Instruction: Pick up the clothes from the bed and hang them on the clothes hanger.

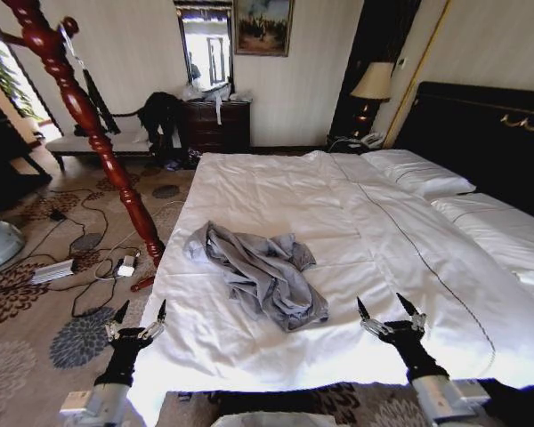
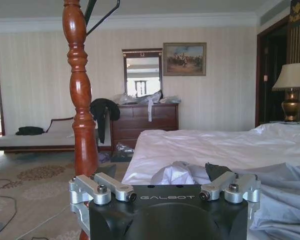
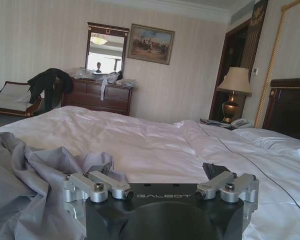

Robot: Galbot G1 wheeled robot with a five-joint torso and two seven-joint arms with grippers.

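Head view: shirt [image 1: 262, 271] lies crumpled near the bed's [image 1: 383, 231] foot edge, untouched. Left gripper [image 1: 141, 313] and right gripper [image 1: 388, 309] hover at that edge, both spread wide, empty. Hanger [image 1: 96, 100] hangs on the wooden stand [image 1: 89, 124] off the bed's left corner.
Left wrist view: stand post close, shirt just ahead.
Right wrist view: shirt beside the fingers; headboard [image 3: 290, 107] beyond.
Progress: nothing picked up; grasping and hanging remain.

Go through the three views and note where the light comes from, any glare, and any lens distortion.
Head view: wide-angle bend, the red wooden post leans and bows; daylight blows out the upper left corner; the clothes lie evenly lit on the bed. Left wrist view: bright doorway at the edge, the lamp looks unlit. Right wrist view: dimmer and cooler, a ceiling light glares in the mirror.
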